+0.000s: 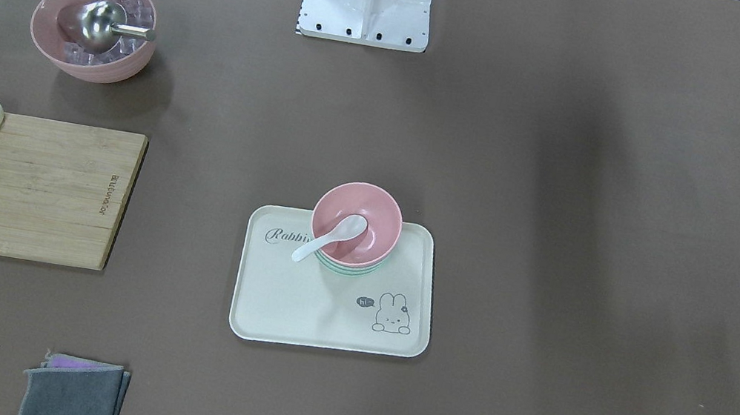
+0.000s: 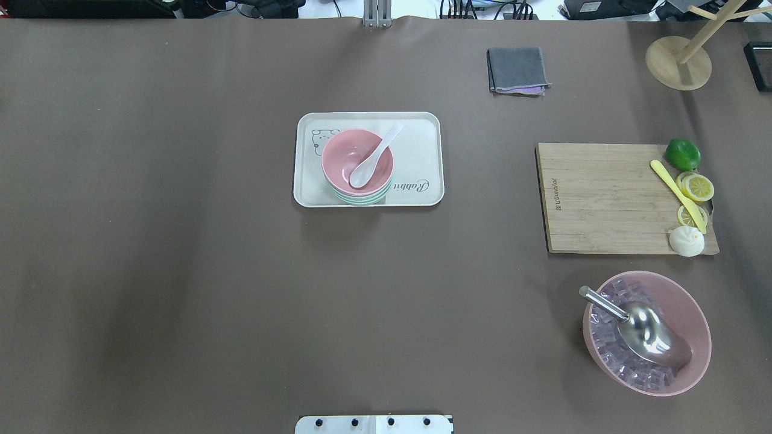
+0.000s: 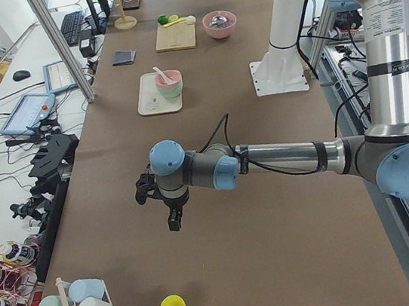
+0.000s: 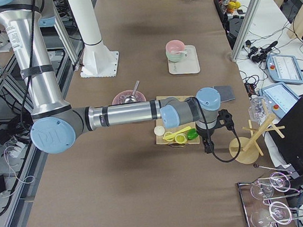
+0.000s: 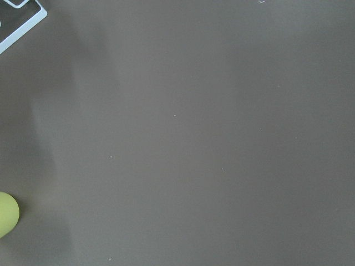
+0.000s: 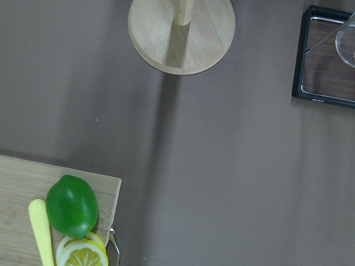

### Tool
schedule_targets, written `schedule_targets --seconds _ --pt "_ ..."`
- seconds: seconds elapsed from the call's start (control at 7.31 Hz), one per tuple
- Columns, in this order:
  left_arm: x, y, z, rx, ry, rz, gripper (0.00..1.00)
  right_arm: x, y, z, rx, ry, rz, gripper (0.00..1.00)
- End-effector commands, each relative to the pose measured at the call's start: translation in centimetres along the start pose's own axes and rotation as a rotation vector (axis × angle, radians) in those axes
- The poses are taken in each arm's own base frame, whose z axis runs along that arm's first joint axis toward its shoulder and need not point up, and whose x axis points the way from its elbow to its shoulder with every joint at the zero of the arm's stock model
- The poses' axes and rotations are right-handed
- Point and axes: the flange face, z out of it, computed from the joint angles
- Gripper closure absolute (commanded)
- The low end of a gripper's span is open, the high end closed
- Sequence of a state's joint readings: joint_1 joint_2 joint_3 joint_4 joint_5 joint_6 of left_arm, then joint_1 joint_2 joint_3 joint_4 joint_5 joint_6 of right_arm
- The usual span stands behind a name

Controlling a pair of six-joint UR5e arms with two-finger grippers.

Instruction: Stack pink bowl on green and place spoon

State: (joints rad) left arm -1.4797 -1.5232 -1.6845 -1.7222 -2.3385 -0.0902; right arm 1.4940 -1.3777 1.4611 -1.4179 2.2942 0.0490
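A small pink bowl (image 2: 344, 155) sits stacked on a green bowl (image 2: 359, 199) on the cream rabbit tray (image 2: 422, 138). A white spoon (image 2: 371, 159) lies in the pink bowl, its handle over the rim. The stack also shows in the front view (image 1: 379, 218) with the spoon (image 1: 331, 238). My left gripper (image 3: 174, 222) hangs over bare table far from the tray, seen only in the left side view. My right gripper (image 4: 207, 148) hangs past the cutting board, seen only in the right side view. I cannot tell whether either is open or shut.
A large pink bowl (image 2: 693, 319) with ice cubes and a metal scoop stands at the right. A wooden cutting board (image 2: 603, 199) carries a lime, lemon slices, a yellow knife and a bun. A grey cloth (image 2: 517, 69) and a wooden stand (image 2: 678, 63) lie at the far side.
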Motion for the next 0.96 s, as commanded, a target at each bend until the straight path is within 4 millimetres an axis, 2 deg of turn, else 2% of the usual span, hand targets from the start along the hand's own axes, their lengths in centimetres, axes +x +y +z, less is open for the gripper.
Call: schedule_targets --seconds 0.0,0.82 --pt "0.42 -0.35 -0.21 0.021 0.005 -0.027 0.02 -0.10 0.29 -0.11 0.002 -0.002 -0.002 0.00" --pt "0.86 -0.51 -0.61 0.046 0.012 -0.008 0.02 -0.04 0.29 -0.06 0.002 -0.001 0.000 0.00"
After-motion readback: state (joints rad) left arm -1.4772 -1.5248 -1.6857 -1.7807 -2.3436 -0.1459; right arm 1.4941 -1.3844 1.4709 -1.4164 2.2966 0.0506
